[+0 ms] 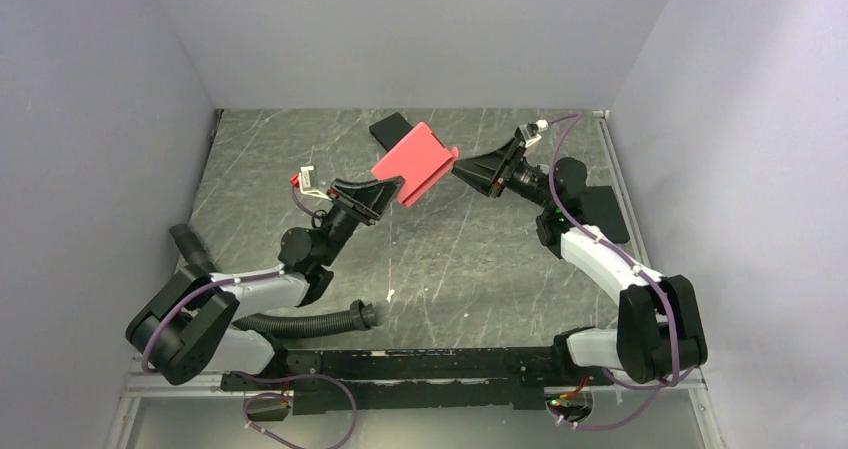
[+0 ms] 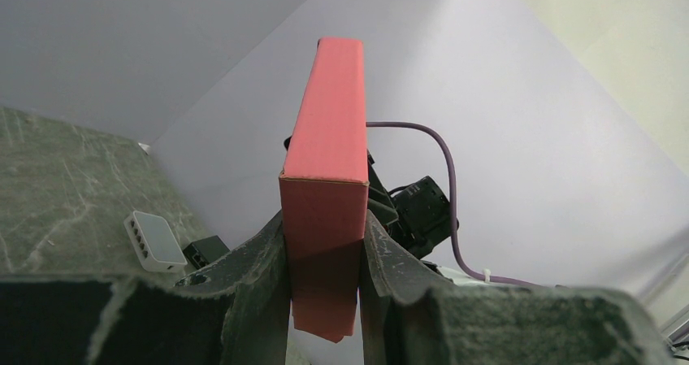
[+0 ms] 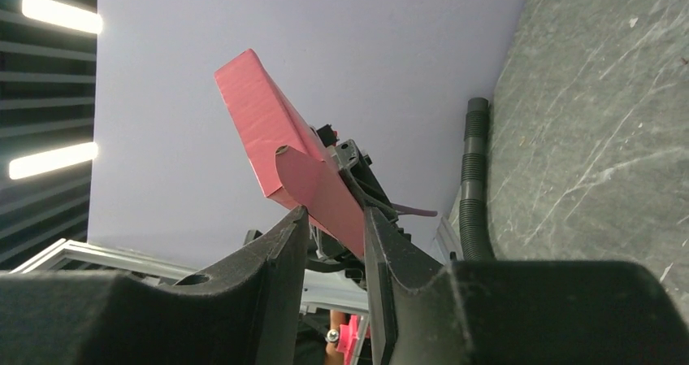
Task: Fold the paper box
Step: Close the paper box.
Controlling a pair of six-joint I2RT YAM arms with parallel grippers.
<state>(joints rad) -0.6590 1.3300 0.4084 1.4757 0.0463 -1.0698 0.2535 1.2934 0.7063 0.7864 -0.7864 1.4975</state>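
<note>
The left arm is holding one red box [image 1: 415, 162] up over the worktop [image 1: 480, 259]. Left fingers [image 2: 260, 275] are squeezing its end; right fingers [image 3: 280, 251] are letting go of its flap. One black box [image 1: 390, 128] is lying behind it.

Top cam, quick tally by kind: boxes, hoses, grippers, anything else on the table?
Pinkish-red paper box: 1
Black flat box: 1
Black corrugated hose: 1
Black flat piece by the right arm, kind unclear: 1
Grippers: 2, left gripper and right gripper, only the left shut on the paper box
Total: 6
</note>
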